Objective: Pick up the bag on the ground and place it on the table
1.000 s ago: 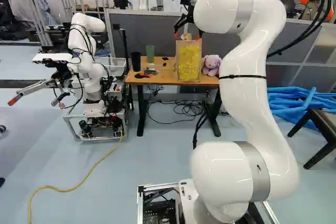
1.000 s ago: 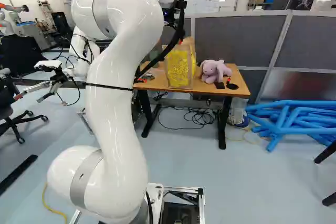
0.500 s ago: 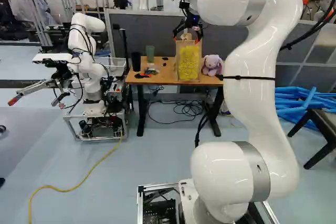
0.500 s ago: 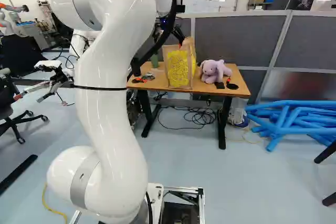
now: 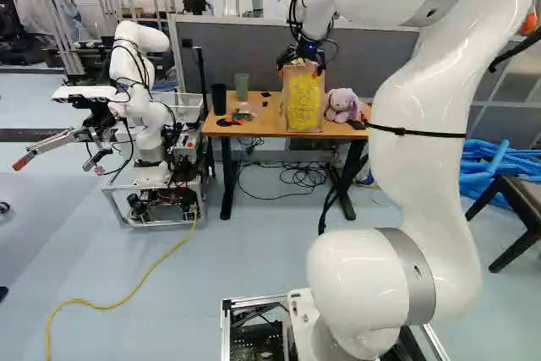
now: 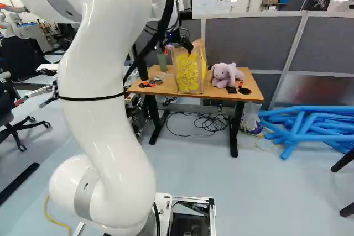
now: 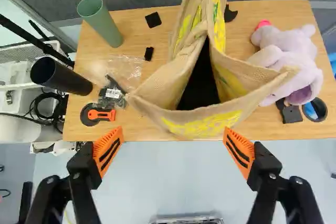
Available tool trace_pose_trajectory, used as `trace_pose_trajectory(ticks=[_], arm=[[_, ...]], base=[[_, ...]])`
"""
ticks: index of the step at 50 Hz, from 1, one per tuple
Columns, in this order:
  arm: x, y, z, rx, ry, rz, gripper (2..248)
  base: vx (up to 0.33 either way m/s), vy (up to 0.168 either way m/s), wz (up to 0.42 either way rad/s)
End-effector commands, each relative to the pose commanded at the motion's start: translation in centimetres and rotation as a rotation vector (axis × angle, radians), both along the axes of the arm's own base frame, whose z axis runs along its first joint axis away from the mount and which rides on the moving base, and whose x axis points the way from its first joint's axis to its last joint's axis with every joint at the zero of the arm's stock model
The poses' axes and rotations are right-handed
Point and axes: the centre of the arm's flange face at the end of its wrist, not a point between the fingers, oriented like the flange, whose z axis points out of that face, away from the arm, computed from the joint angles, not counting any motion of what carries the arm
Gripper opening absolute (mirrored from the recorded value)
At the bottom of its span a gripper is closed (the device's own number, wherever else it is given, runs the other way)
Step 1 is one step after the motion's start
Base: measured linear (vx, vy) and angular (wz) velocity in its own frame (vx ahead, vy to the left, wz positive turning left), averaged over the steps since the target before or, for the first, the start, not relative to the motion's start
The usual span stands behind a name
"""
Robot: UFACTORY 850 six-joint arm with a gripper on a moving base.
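Note:
My gripper (image 5: pixel 301 65) is at the top of the tan and yellow bag (image 5: pixel 303 101), which stands upright on the wooden table (image 5: pixel 262 124) in the left base view. In the wrist view the gripper (image 7: pixel 173 150) is open with its orange pads wide apart and nothing between them. The bag (image 7: pixel 210 121) is ahead of the fingers, its mouth gaping and dark inside; neither finger touches it there. The bag (image 6: pixel 188 73) also shows upright near the table's front edge in the right base view.
Beside the bag sit a purple plush toy (image 7: pixel 294 64) and a tape roll (image 7: pixel 315 109). On its other side are a black cup (image 7: pixel 60 77), a green cup (image 7: pixel 100 20) and an orange-handled tool (image 7: pixel 100 114). Another robot (image 5: pixel 139 107) stands left of the table.
The arm has swung and bent, lowering the open gripper slightly and turning it about the bag's top. The bag has stayed in place on the table. The base has not moved.

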Motion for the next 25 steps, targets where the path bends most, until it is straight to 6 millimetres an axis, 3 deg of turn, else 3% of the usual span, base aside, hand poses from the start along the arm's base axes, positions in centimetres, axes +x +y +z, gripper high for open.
trace_pose_trajectory(ticks=[25], arm=[[-6.6, 1.5, -6.0, -0.041, -0.15, 0.011, 247]], base=[[0.0, 0.0, 0.0]])
